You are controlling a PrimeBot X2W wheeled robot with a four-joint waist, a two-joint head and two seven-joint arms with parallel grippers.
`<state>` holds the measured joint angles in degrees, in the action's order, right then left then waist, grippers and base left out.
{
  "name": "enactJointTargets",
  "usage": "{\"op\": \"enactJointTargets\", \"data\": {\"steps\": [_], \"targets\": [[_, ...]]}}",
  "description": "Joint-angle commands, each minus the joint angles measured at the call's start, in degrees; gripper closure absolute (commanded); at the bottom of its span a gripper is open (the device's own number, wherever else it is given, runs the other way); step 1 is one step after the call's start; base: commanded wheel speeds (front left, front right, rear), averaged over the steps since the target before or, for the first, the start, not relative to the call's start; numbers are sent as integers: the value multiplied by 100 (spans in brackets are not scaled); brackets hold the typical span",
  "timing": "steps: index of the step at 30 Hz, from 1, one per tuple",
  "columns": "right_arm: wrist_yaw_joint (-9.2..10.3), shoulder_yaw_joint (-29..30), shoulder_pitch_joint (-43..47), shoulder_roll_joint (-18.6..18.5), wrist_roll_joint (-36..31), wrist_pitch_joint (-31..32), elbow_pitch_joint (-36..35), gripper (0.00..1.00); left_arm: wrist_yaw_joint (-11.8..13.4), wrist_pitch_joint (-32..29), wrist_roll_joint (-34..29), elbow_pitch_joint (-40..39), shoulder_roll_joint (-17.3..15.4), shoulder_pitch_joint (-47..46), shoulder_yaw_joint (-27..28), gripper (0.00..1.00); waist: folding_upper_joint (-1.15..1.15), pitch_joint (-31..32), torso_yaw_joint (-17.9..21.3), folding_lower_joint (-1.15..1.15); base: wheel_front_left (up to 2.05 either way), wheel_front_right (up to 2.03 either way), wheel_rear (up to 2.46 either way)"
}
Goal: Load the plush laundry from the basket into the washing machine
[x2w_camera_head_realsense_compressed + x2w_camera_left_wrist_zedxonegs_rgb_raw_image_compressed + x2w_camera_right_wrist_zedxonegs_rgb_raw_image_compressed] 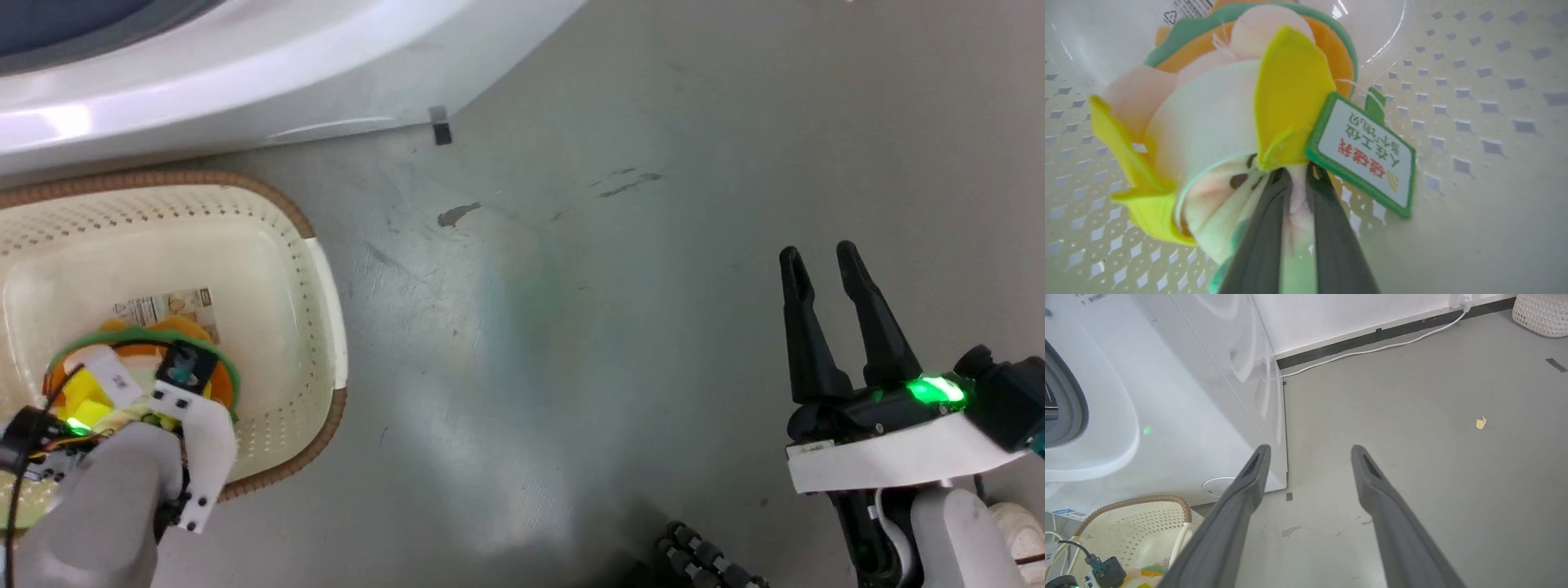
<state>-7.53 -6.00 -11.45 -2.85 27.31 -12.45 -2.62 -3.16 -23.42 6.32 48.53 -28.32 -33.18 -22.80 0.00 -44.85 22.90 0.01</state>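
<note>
Two dark fingers of the left gripper [1299,179] are pressed close together, and they pinch a soft pink fold of the plush laundry [1208,122] between their tips. The toy sits right at the end of the fingers and spreads out past them, inside the basket [1474,102]. The basket's cream wall with its little holes is all around the gripper. The toy looks squashed and bunched up. It has a pale pink round part, floppy yellow flaps, an orange body and a green band around the edge. A white tag [1363,153] with a green border and red and green writing hangs just beside one finger, on the right of the left wrist view. In the head view the left arm reaches down into the basket from the lower left, with its pale forearm over the toy. A printed label [167,309] on the basket's bottom shows just past the toy. The right gripper [816,251] is well apart from the basket, high over the grey floor [612,327]. Its two fingers are spread wide and hold nothing. The washing machine [1167,396] stands ahead of that gripper, off to the left in the right wrist view.
</note>
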Motion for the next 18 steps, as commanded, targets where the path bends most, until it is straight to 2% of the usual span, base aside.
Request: {"op": "enactJointTargets", "data": {"steps": [1, 8, 18], "targets": [[4, 49, -103, -2, 32, -66, 35, 0, 50, 17, -13, 154, -54, -100, -110, 100, 0, 170, -18, 0, 0, 0, 0], [4, 437, -29, -2, -231, -150, 193, 0, 111, 631, 173, 517, 291, 36, -334, 100, 0, 978, -353, 0, 0, 0, 0], [4, 1015, 568, -3, -777, -255, 259, 0, 87, 2401, 943, 1148, 1099, 346, -161, 100, 0, 2365, -1077, -1, 0, 0, 0]]}}
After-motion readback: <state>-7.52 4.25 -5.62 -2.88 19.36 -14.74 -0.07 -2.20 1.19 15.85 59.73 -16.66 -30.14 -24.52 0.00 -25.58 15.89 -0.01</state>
